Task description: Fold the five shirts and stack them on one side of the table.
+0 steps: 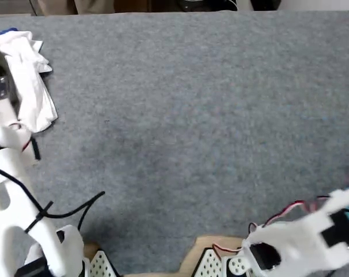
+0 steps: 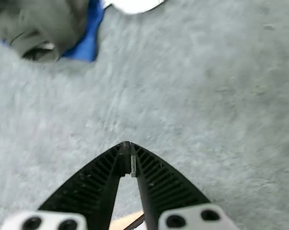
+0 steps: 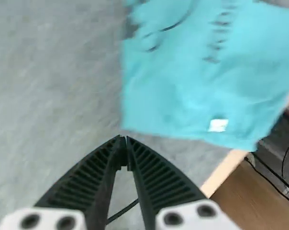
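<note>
Over the grey surface [image 1: 197, 115] the left hand [image 2: 126, 152] is clenched, its two black fingers meeting at the tips, with nothing between them and no cloth touched. Farther along the surface from it lies a crumpled grey shirt [image 2: 44, 24] with a blue shirt [image 2: 89, 36] touching it. A white shirt [image 1: 30, 81] is bunched at the surface's far left corner, beside the left arm. The right hand [image 3: 121, 143] is clenched and empty too, above the surface. Near its tips, not touching them, a teal shirt [image 3: 206, 72] lies spread, white label [image 3: 217, 125] showing, reaching the surface's wooden edge.
</note>
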### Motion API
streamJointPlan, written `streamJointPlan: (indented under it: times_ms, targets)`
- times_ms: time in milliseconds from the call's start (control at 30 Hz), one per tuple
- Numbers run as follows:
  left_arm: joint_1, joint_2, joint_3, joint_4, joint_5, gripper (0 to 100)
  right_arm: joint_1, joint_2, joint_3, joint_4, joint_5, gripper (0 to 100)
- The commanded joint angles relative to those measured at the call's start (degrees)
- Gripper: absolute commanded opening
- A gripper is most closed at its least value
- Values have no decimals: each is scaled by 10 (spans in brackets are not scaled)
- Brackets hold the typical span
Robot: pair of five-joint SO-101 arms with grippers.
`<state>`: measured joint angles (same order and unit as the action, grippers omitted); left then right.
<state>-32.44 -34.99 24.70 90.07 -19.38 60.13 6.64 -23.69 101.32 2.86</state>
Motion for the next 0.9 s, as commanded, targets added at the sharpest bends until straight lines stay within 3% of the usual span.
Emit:
streamJointPlan:
  times_ms: [0,133,267,700,867]
  targets:
    - [-42,-13,6,-8,-20,19,-84,-160,142,9,-2,5]
    - [-75,-32,8,-20,-26,19,-165,-312,274,7,0,5]
    - [-107,-73,42,-70,-25,19,-198,-448,377,-2,36,5]
    - [-130,-250,161,-92,-26,20,-129,-863,575,-1,193,5]
    - [-134,-302,173,-89,-27,20,-131,-996,655,-65,204,5]
